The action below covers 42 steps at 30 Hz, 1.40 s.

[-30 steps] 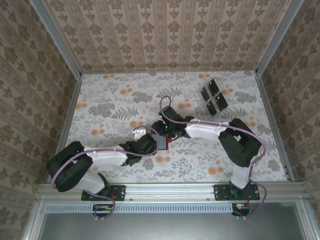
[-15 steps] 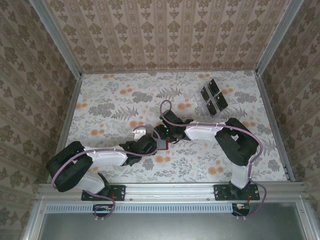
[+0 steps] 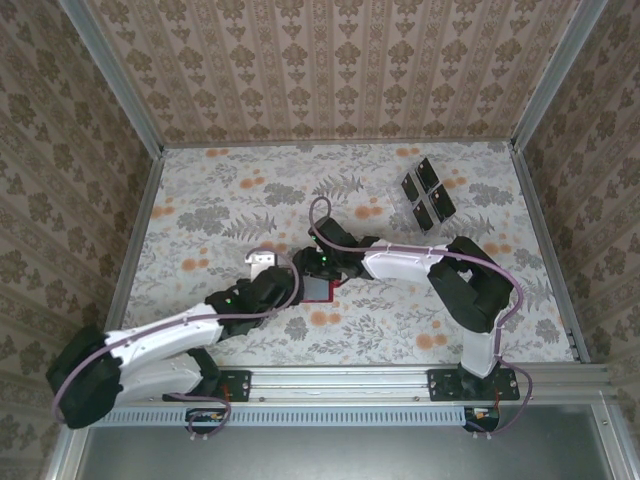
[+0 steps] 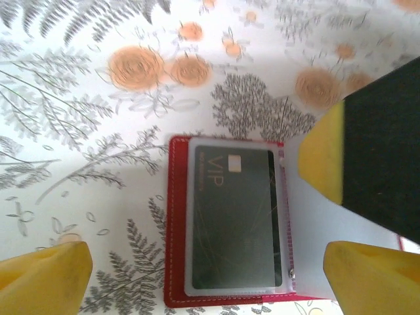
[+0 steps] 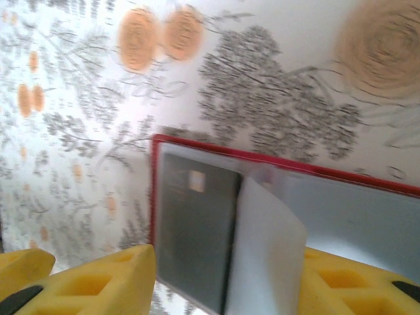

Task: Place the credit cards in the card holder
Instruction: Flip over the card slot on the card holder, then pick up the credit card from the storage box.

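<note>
The red card holder (image 3: 322,290) lies open on the flowered table between my two grippers. One dark credit card (image 4: 233,220) marked VIP sits inside its left clear pocket (image 5: 190,230). A translucent inner leaf (image 5: 269,256) stands up from the fold. My left gripper (image 4: 210,282) hovers open over the holder's near edge, with nothing between its yellow fingers (image 4: 46,275). My right gripper (image 5: 220,282) is open astride the holder, the leaf rising between its fingers without being pinched. One right finger (image 4: 321,161) hangs over the holder's right half. More dark credit cards (image 3: 427,195) lie at the back right.
The spare cards rest in a clear plastic tray (image 3: 415,213) near the back right corner. Metal rails (image 3: 130,240) and patterned walls fence the table on three sides. Both arms (image 3: 410,262) cross the front middle of the table.
My left arm has stretched out, its elbow dropping toward the front left, and its gripper pulled a little left. The right gripper slid slightly left over the holder.
</note>
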### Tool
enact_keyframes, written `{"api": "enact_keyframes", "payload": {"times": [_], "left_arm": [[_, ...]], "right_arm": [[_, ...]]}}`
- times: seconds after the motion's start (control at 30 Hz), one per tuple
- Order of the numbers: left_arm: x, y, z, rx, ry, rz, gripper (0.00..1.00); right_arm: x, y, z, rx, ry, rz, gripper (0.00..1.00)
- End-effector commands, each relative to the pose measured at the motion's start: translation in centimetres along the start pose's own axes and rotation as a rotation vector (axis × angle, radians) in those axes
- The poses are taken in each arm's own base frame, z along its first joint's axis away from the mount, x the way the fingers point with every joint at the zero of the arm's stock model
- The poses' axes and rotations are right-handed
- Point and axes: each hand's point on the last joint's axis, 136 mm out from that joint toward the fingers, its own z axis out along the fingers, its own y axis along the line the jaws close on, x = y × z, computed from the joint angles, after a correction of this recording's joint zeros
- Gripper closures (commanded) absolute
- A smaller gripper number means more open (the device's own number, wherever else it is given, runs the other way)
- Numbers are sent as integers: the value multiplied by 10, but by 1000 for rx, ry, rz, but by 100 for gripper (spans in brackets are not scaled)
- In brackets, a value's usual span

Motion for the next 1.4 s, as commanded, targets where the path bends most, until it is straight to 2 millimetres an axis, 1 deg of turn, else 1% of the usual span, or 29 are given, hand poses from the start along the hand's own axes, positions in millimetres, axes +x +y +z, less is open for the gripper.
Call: {"api": "enact_keyframes", "payload": {"times": [0.0,0.1,0.2,0.27,0.33,0.4,0.5,0.6,0.7,0.77,0.83,0.87,0.93,1.03,1.13,1.2,1.27,1.37], "left_arm": [[-3,26,-11,-77,-12,-28,0],[-5,35,-17,-83,-20,-61,0],[-3,42,-19,-89,-14,-83,0],[-2,46,-19,-94,-12,-96,0],[-1,48,-20,-92,-12,-104,0],[-1,50,-20,-94,-11,-109,0],[1,52,-20,-93,-4,-108,0],[2,53,-18,-89,6,-107,0],[2,55,-17,-86,13,-108,0],[1,56,-15,-85,20,-111,0],[0,56,-13,-80,24,-113,0],[-2,55,-11,-76,26,-112,0],[-5,53,-8,-63,31,-109,0],[-10,46,1,-32,45,-104,0],[-11,40,12,-25,83,-88,0],[-12,37,20,-28,105,-73,0],[-13,35,28,-30,120,-67,0],[-14,33,40,-39,148,-66,0]], "right_arm": [[7,9,6,12,35,0,49],[10,14,17,23,51,-6,49],[13,17,32,46,67,-17,49],[15,15,44,66,81,-21,49],[19,8,54,91,93,-19,49],[22,4,61,99,106,-15,49],[24,5,63,91,112,-10,49],[18,13,54,64,91,-23,49],[6,33,37,-1,62,-46,48],[-5,48,19,-49,28,-60,48],[-21,59,-3,-84,-18,-73,48],[-28,61,-15,-92,-38,-74,48],[-42,57,-39,-84,-80,-73,48],[-62,34,-72,-16,-135,-74,48],[-80,-10,-106,123,-192,-69,48],[-95,-49,-136,269,-242,-77,49],[-107,-79,-163,396,-284,-94,49],[-124,-111,-193,499,-313,-91,50]]}}
